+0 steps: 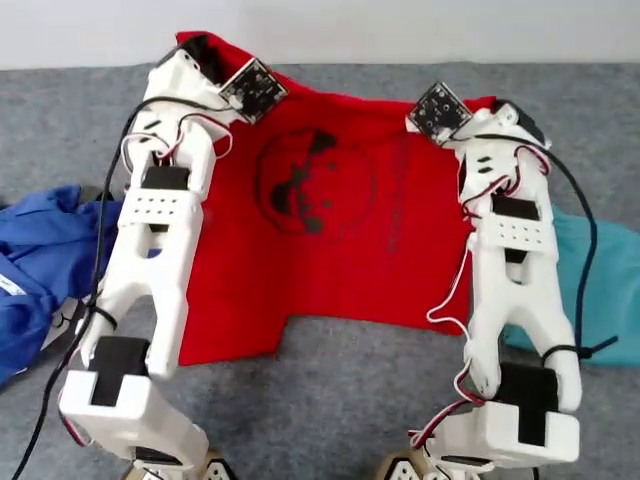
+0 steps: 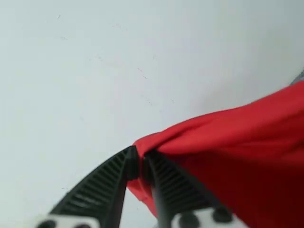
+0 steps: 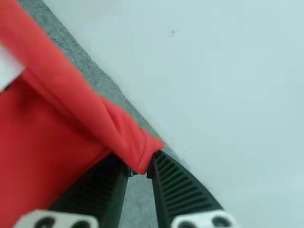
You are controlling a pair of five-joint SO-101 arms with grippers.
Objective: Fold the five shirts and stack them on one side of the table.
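**Both grippers pinch the far corners of the red shirt**

The red fabric shirt with a dark round print (image 1: 330, 260) is held up by its far edge, with its near part on the grey felt-like tabletop (image 1: 350, 400), between the two white arms. Its far edge is near the white wall (image 1: 400, 30). The left gripper (image 2: 137, 159) is clenched on the shirt's far left corner, with red cloth bunched between its black ribbed fingers (image 2: 102, 185). The right gripper (image 3: 141, 167) is likewise clamped on the far right corner. A crumpled blue shirt (image 1: 40, 260) lies beside the left arm. A teal cloth (image 1: 610, 290), probably another shirt, lies just beyond the right arm and is partly hidden by it.
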